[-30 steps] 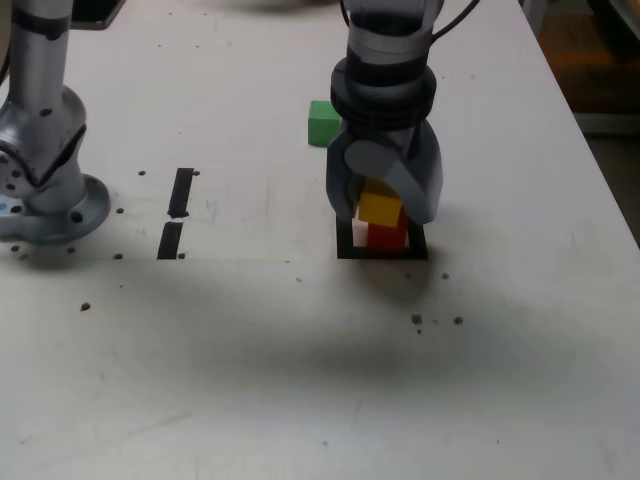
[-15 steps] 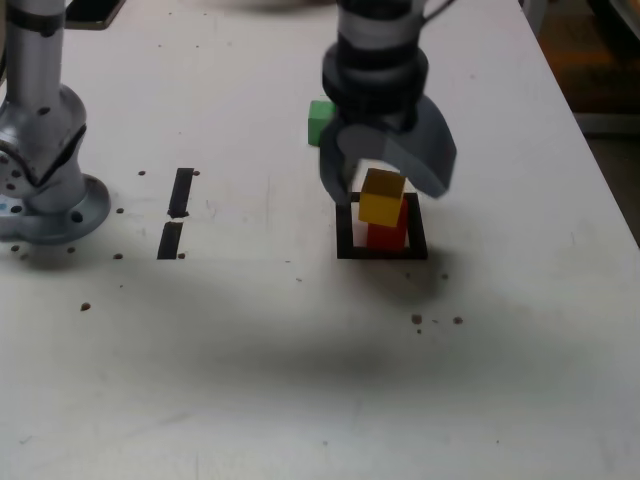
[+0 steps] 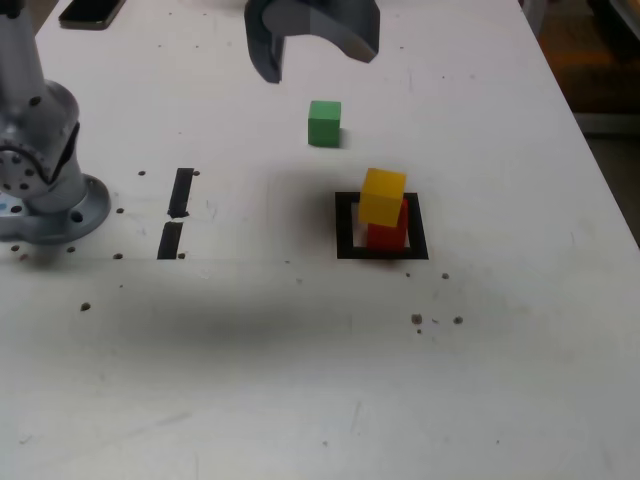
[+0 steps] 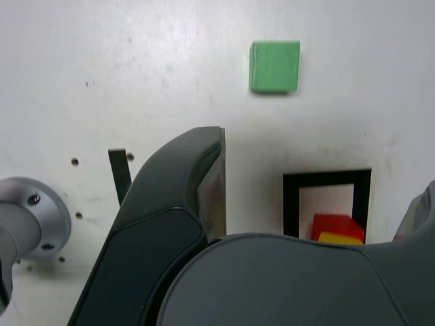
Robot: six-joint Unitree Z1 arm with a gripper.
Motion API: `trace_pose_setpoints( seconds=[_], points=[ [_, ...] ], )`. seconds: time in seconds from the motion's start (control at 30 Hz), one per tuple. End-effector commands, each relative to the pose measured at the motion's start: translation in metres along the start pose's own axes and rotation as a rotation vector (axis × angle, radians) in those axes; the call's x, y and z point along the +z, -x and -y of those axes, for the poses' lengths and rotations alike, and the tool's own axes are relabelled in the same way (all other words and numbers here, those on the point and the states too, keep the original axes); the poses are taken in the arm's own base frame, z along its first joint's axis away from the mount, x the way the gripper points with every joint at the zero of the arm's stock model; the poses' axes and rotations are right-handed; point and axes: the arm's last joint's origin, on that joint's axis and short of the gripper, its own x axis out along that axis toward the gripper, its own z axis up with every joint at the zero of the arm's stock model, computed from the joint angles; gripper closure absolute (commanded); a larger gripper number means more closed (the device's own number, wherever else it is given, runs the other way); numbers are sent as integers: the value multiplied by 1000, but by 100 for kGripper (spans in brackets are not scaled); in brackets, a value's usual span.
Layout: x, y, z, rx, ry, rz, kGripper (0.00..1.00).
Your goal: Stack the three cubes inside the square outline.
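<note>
— Exterior view: where are the cubes?
— Yellow cube (image 3: 382, 195) sits on the red cube (image 3: 388, 232) inside the square outline (image 3: 346, 228); the green cube (image 3: 324, 123) lies apart on the table (image 3: 300, 380), beyond it.
— And the gripper (image 3: 312, 45)?
— Raised beyond the green cube, jaws spread wide — holding nothing.

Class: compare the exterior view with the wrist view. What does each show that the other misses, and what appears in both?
Only the exterior view shows the whole yellow cube on the red cube, and two short black bars. Only the wrist view shows a finger's inner pad close up. Both show the green cube lying alone, the square outline and the open gripper.
</note>
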Motion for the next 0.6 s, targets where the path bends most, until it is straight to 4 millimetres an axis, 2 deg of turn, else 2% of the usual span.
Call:
trace_pose_setpoints(
  seconds=[0.0, 0.23, 0.57],
  points=[
    [-2, -4, -6, -2, 12, 0, 0],
    [-5, -41, -25, -100, 105, -39, 1],
    [9, -78, -50, -133, 102, -69, 2]
  ],
)
